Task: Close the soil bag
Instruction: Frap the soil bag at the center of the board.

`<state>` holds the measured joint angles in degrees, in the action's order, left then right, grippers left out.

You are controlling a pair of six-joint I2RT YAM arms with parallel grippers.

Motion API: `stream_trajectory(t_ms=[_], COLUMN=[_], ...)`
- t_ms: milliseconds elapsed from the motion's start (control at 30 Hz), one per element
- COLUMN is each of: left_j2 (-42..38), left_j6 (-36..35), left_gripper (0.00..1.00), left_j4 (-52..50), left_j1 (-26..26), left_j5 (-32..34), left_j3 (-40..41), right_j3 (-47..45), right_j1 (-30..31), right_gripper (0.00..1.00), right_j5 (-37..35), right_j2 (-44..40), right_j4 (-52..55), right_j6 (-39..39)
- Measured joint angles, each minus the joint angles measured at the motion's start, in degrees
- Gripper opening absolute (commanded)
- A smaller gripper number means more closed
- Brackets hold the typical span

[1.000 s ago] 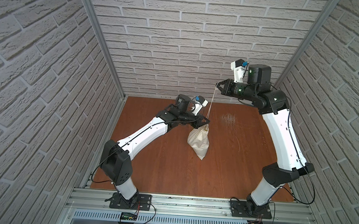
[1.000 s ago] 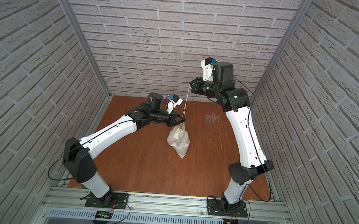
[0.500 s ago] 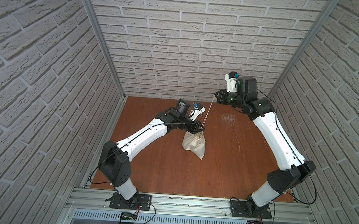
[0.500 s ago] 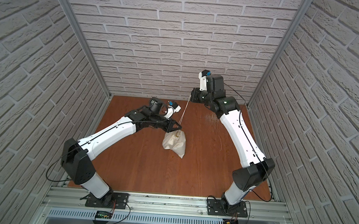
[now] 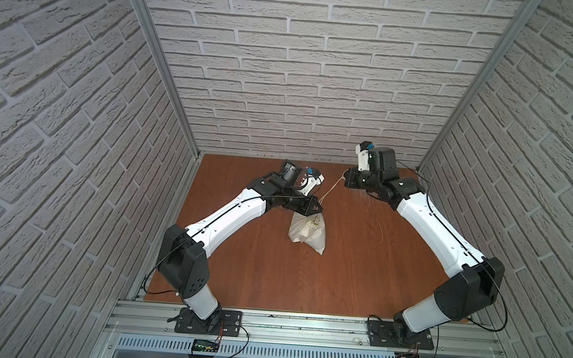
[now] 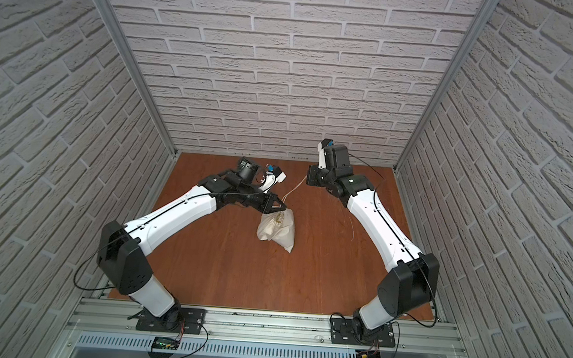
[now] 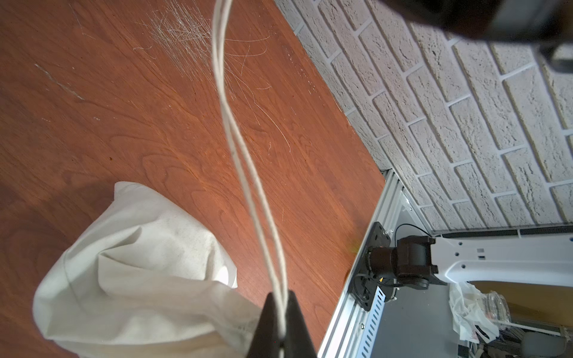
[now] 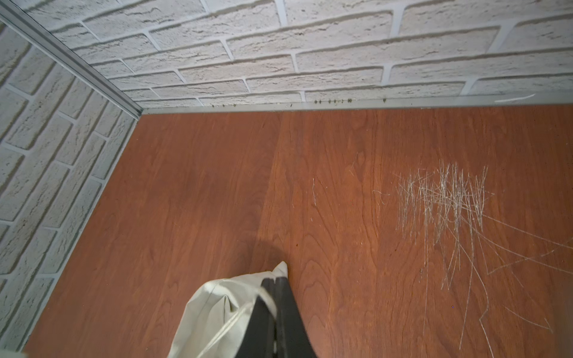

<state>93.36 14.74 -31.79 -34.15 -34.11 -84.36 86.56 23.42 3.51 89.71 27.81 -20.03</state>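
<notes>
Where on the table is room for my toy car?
Bare table: the wide patch between bag and front rail, and the back corner behind the left arm. Crowded: mid-back, where the left gripper and right gripper hold the bag's cord.

Robot lab cell, faux-brick walls (image 5: 301, 85)

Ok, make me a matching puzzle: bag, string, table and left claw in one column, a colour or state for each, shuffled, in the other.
1. soil bag
2. cord
3. table
4. left gripper

a. shut on the cord beside the bag's neck
b. reddish-brown scratched wood
c. cream-white cloth
d. runs from the bag to the right gripper

Pairs: 1-c, 2-d, 3-b, 4-a
</notes>
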Motion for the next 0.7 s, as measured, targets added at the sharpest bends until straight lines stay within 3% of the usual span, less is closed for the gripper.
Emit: stream_trajectory(t_ms=[700], left_j2=[-0.5], left_j6=[2.6], left_gripper=[0.00], left_j4=[-1.2], left_j1=[0.0], left_j5=[0.5], left_j3=[-8.3], right_j3=[-8.5], right_j1=[0.4], right_gripper=[0.03], right_j5=[1.1], right_j2=[0.1], right_j4=[-4.6], right_j6=[-0.1])
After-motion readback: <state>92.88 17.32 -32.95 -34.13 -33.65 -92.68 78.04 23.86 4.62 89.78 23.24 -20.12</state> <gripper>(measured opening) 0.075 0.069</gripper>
